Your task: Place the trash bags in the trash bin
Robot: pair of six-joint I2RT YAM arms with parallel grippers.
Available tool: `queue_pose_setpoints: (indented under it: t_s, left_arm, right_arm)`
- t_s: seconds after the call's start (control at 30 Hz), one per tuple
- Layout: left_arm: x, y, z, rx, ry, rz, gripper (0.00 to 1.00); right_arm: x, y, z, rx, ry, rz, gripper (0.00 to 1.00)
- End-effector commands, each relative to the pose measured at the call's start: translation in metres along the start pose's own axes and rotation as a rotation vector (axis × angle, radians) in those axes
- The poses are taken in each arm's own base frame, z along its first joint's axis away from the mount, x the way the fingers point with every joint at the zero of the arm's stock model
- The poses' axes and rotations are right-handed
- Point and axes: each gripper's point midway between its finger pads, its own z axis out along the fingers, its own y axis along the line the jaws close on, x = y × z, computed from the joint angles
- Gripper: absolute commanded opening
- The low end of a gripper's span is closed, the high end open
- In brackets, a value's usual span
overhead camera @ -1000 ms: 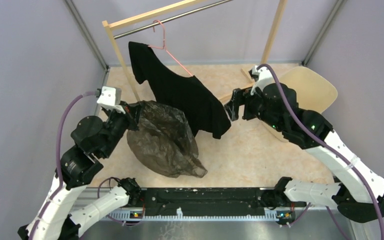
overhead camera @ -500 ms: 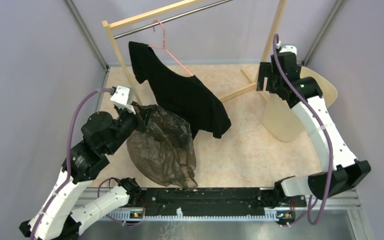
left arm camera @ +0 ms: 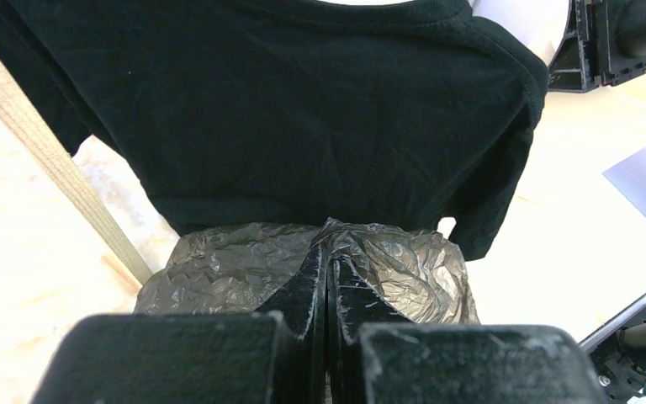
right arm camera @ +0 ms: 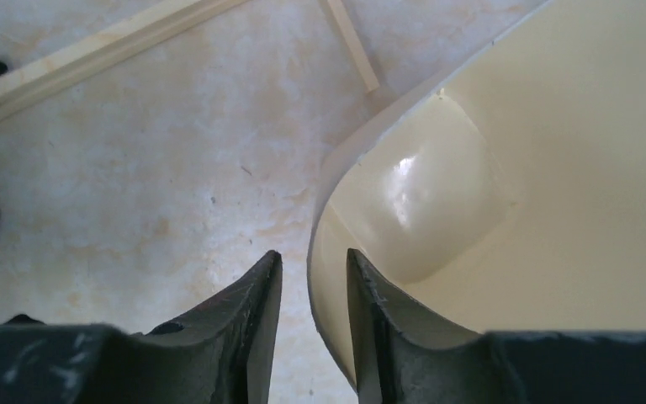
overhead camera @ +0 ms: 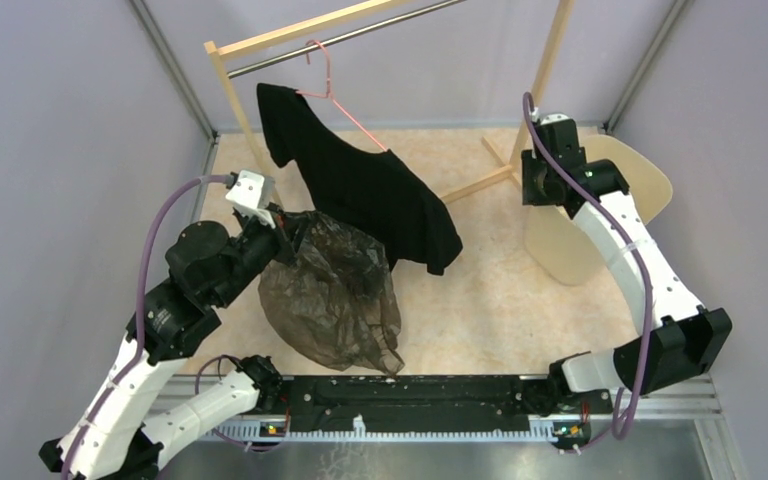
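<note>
A wrinkly, translucent brown-grey trash bag (overhead camera: 330,300) hangs from my left gripper (overhead camera: 282,225), its lower end resting on the floor. In the left wrist view the left gripper (left arm camera: 326,252) is shut on a pinched fold of the trash bag (left arm camera: 219,269). The cream trash bin (overhead camera: 630,180) stands upright at the back right. My right gripper (overhead camera: 538,188) points down at its left rim. In the right wrist view the right gripper (right arm camera: 311,257) straddles the rim of the trash bin (right arm camera: 555,210), one finger inside and one outside. Its jaws are narrow, and floor still shows between them.
A black T-shirt (overhead camera: 370,190) on a pink hanger (overhead camera: 325,80) hangs from the wooden clothes rack (overhead camera: 235,90), just behind and partly over the bag. A rack foot bar (right arm camera: 92,55) lies on the floor close to the bin. Grey walls enclose the floor on three sides.
My right arm swung from the middle to the bin's left rim and its jaws narrowed around it. My left gripper lowered the bag slightly, drawing it a little rightward.
</note>
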Motion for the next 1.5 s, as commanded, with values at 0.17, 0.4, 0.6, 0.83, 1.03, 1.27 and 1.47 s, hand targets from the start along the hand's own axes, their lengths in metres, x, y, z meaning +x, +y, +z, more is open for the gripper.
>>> queue_pose_setpoints:
  t_s: [0.17, 0.4, 0.6, 0.83, 1.03, 1.27, 1.47]
  left_arm:
    - [-0.012, -0.016, 0.008, 0.074, -0.039, -0.025, 0.00]
    - [-0.006, -0.021, 0.014, 0.095, -0.027, -0.052, 0.00]
    - [-0.007, -0.028, 0.021, 0.125, -0.026, -0.067, 0.00]
    - [-0.011, -0.032, 0.021, 0.142, -0.031, -0.077, 0.00]
    - [-0.020, -0.040, 0.014, 0.184, -0.045, -0.079, 0.00]
    - [-0.048, -0.048, -0.005, 0.245, -0.114, 0.002, 0.00]
    - [-0.064, -0.051, -0.009, 0.250, -0.130, 0.014, 0.00]
  right_arm:
    - [0.014, 0.049, -0.043, -0.167, -0.002, -0.155, 0.07]
    - [0.042, 0.098, -0.081, -0.358, 0.041, -0.243, 0.00]
    - [0.047, 0.131, -0.100, -0.506, 0.056, -0.191, 0.00]
    - [0.046, 0.145, -0.109, -0.520, 0.041, -0.210, 0.02]
    - [0.028, 0.117, -0.125, -0.433, -0.028, -0.183, 0.53]
    - [-0.019, 0.112, -0.177, -0.555, -0.219, -0.179, 0.79]
    - [-0.044, 0.203, -0.288, -1.225, -0.419, -0.180, 0.91]
